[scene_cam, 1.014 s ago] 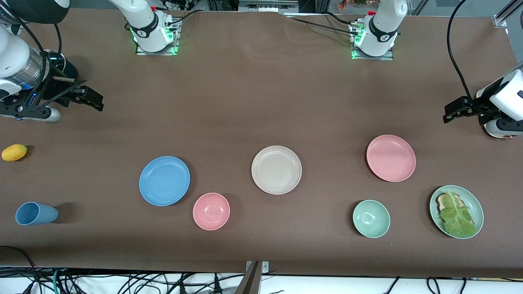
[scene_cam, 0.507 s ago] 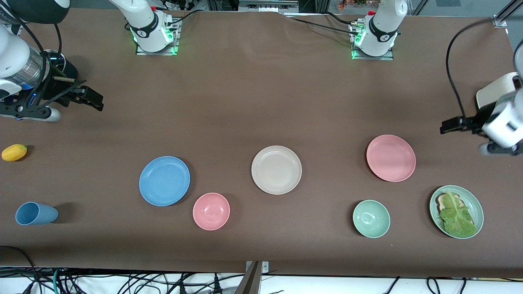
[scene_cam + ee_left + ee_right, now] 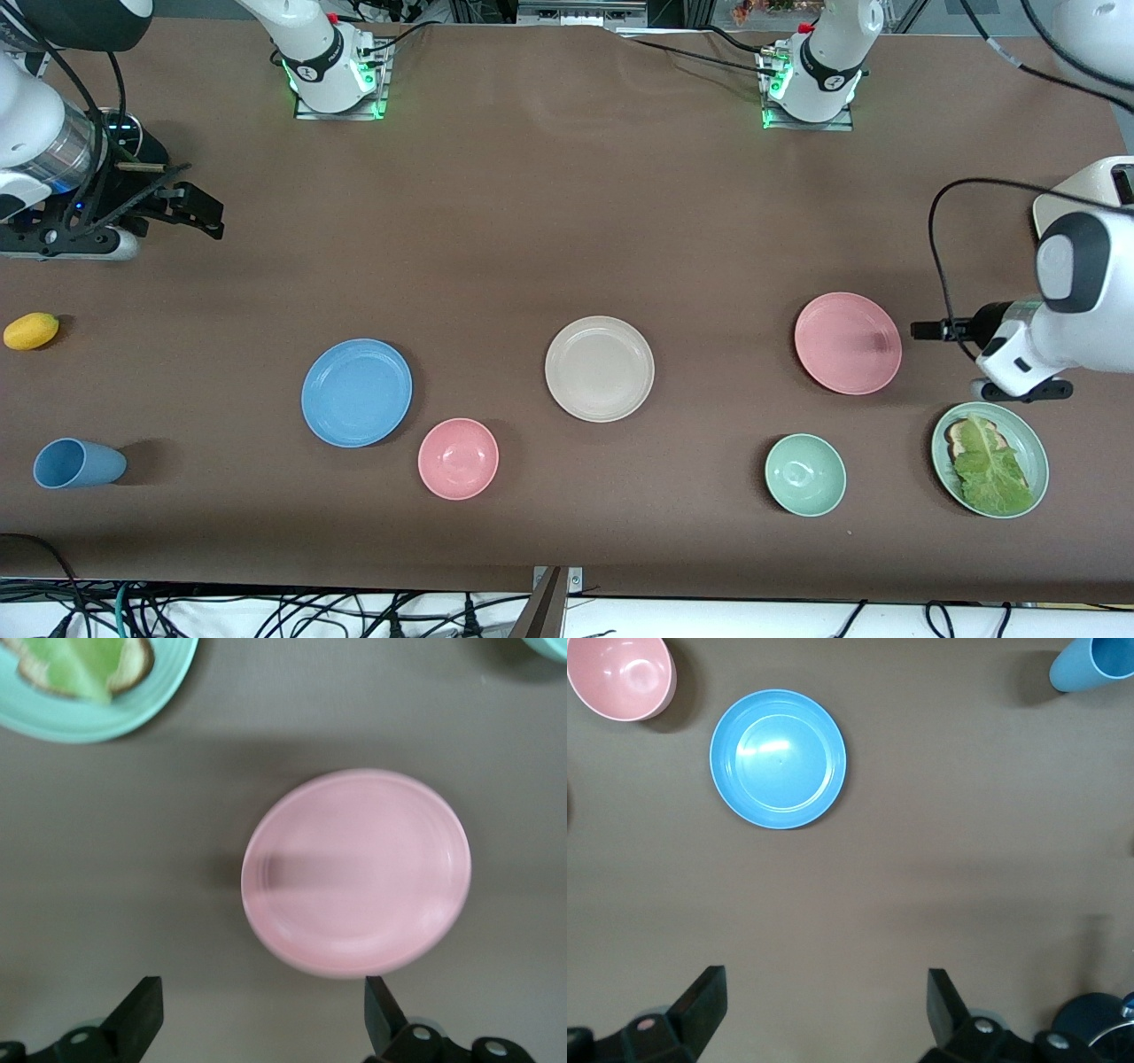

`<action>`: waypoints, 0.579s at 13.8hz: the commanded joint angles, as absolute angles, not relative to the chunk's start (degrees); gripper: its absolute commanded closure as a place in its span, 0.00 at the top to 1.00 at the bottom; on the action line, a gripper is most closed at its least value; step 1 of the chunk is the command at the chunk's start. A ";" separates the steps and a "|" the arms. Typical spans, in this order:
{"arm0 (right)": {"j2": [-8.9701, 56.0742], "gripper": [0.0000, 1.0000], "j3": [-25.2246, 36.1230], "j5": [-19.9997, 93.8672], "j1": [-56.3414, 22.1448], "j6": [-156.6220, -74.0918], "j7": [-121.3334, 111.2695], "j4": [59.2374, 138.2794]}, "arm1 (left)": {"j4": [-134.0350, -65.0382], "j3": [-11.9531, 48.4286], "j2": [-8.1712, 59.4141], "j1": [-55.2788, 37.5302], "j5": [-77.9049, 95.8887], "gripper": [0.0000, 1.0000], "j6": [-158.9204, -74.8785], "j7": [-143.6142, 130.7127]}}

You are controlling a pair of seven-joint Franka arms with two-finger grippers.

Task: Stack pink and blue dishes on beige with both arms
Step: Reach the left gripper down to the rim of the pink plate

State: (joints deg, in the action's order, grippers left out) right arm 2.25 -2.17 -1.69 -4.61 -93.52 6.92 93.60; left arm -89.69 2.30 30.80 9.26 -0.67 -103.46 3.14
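The pale pink plate (image 3: 848, 343) lies toward the left arm's end of the table, the sky blue plate (image 3: 356, 392) toward the right arm's end, and the beige plate (image 3: 600, 369) between them. All three lie apart and bare. My left gripper (image 3: 926, 330) hangs well above the table, just beside the pink plate's rim; in the left wrist view the gripper (image 3: 261, 1010) is open, with the pink plate (image 3: 356, 870) ahead of its fingers. My right gripper (image 3: 199, 213) is open over bare table near the right arm's end, well away from the blue plate (image 3: 778, 758).
A small pink bowl (image 3: 458, 458) sits beside the blue plate, nearer the front camera. A green bowl (image 3: 804, 475) and a pale green plate (image 3: 1032, 439) with lettuce and toast lie nearer the camera than the pink plate. A blue cup (image 3: 78, 463) and a yellow fruit (image 3: 31, 330) lie at the right arm's end.
The left arm has swung in and down, bringing its gripper from the table's end to just beside the pink plate. The right gripper has barely moved.
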 commanded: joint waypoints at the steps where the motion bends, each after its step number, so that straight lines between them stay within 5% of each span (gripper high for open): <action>1: 1.14 1.00 -2.20 -2.55 -4.92 -93.78 5.89 93.78 | -93.67 2.55 32.52 10.19 -0.70 1.00 -111.15 3.69; 6: 3.25 1.00 -1.93 -2.02 -4.57 -94.30 5.80 91.15 | -113.00 2.55 30.32 11.16 -0.79 1.00 -137.42 3.78; 8: 3.69 1.00 -1.85 -2.37 -4.39 -94.83 5.89 90.44 | -113.99 2.55 30.58 11.69 -0.97 1.00 -138.96 3.95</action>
